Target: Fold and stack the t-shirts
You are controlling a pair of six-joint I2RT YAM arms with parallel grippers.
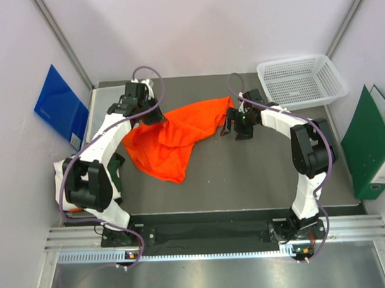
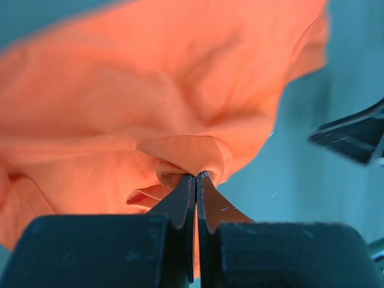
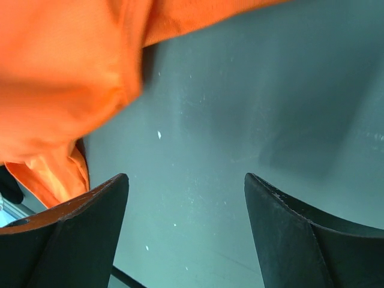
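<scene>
An orange t-shirt [image 1: 173, 135] lies crumpled across the middle of the grey table [image 1: 244, 174]. My left gripper [image 1: 155, 115] is at its back left corner. In the left wrist view the left gripper [image 2: 196, 175] is shut on a small fold of the orange t-shirt [image 2: 150, 96]. My right gripper [image 1: 233, 128] hovers at the shirt's right end, open. In the right wrist view the right gripper [image 3: 186, 180] has only bare table between its fingers, with the orange t-shirt [image 3: 66, 78] off to the upper left. A white patch [image 1: 57, 183] by the left arm may be the white t-shirt.
A white mesh basket [image 1: 301, 80] stands at the back right corner. A blue folder [image 1: 59, 104] leans on the left wall and a green binder [image 1: 369, 144] on the right wall. The right gripper's finger [image 2: 354, 138] shows at the right of the left wrist view.
</scene>
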